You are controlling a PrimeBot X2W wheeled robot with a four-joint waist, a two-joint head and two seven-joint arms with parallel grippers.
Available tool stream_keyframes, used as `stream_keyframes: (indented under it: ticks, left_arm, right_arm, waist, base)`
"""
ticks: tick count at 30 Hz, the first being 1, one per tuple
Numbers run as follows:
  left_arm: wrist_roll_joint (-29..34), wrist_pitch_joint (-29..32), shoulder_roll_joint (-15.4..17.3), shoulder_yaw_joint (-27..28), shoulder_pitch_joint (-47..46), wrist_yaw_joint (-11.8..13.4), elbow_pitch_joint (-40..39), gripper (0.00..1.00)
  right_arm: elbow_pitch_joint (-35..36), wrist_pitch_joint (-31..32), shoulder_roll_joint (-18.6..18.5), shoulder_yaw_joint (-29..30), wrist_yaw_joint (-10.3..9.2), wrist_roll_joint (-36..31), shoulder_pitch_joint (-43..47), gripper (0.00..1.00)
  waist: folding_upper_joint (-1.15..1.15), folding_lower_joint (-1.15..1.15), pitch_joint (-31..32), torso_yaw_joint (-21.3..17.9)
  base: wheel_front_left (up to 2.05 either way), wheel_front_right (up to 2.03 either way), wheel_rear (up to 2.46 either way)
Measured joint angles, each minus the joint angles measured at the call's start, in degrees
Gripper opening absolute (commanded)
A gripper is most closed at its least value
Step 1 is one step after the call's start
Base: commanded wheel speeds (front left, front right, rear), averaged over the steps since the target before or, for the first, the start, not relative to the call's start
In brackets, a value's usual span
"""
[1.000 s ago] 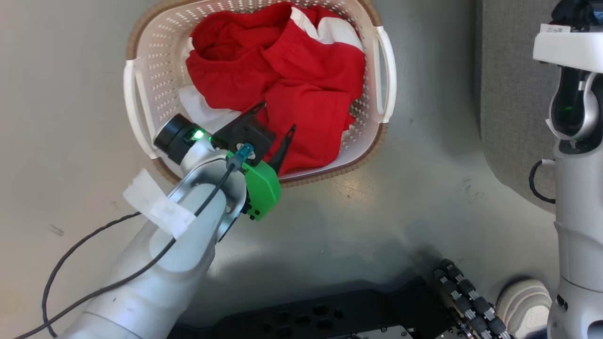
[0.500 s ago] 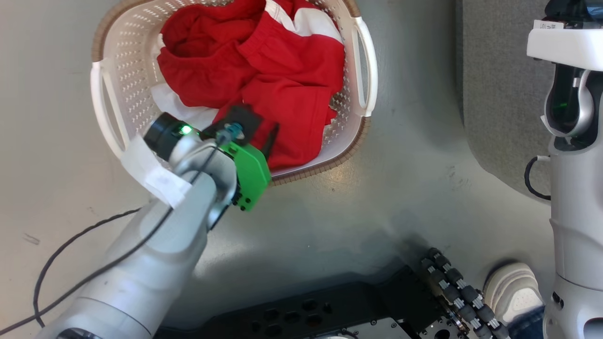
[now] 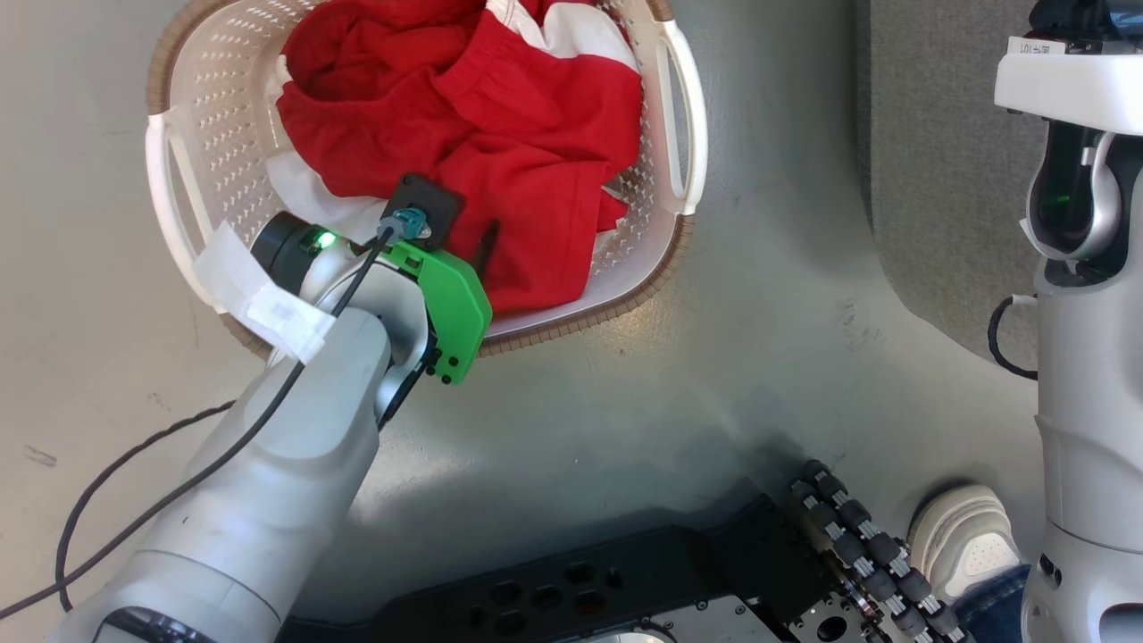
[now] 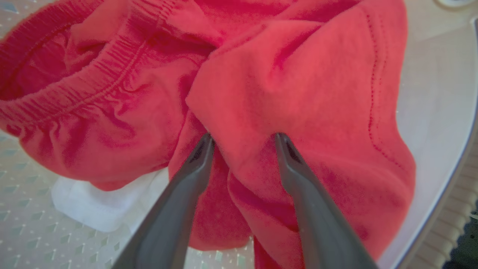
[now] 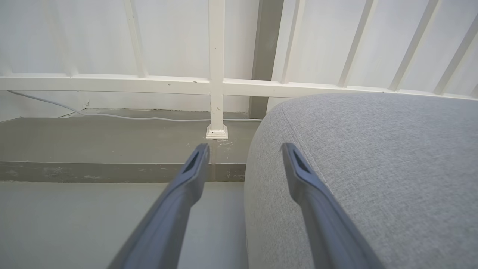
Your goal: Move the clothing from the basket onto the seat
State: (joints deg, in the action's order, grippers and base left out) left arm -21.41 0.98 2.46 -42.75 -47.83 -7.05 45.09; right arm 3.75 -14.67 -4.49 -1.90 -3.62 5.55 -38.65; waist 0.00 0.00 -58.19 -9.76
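Clothing is seen heaped in the basket, red folds over white panels. Everything is carried by a grey floor. The seat is set on that floor, well apart from the basket's right edge. The basket is filled through its middle and right side by the fabric, and perforated wall is left showing along its left edge. The left gripper is placed over the basket's near edge, its jaws held well apart. Their tips are pressed into red cloth, and a fold is bulged between them but not pinched. The right gripper is held wide open and empty beside the seat's rounded edge. A white shoe is seen on the floor.
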Motion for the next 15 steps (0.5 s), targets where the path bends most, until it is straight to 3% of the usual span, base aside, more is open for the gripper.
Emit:
stream_keyframes:
  ticks: [15]
  left_arm:
    - [-3.44,-5.03,0.01,-3.71,-1.48,-0.01,-2.96,0.0]
  right_arm:
    - [-0.78,0.0,0.41,0.44,0.07,-0.52,-0.19,1.0]
  waist:
    - [0.0,0.0,1.52,0.24]
  base:
    - [0.0,0.0,0.0]
